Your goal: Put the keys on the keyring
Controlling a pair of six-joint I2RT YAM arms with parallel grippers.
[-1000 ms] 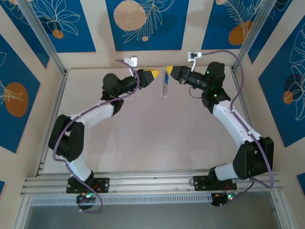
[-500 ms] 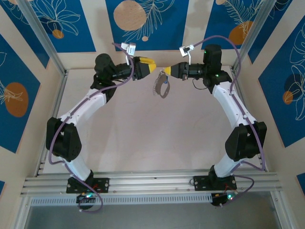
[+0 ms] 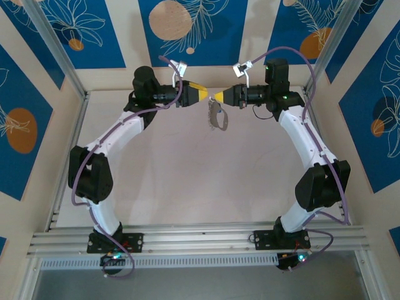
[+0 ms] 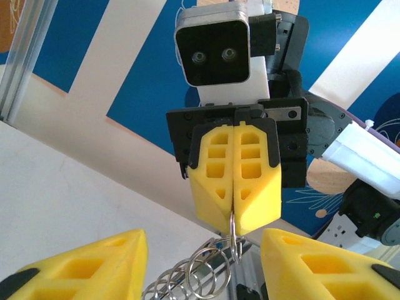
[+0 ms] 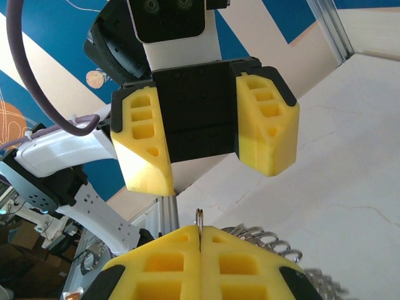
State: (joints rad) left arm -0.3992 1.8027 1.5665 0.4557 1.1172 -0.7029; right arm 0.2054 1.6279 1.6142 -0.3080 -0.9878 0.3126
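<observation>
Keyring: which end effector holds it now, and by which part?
The right end effector holds the keyring by one thin wire ring at its top, pinched between the shut fingertips. The left end effector is open and grips nothing.

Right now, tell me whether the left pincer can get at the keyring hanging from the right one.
Probably yes. The left pincer is open and faces the right pincer, which is shut on the top ring of the keyring; those rings hang right between the left jaws, nothing in between.

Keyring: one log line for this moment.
right gripper: shut on keyring | left gripper: open, facing it | keyring: hanging in air
</observation>
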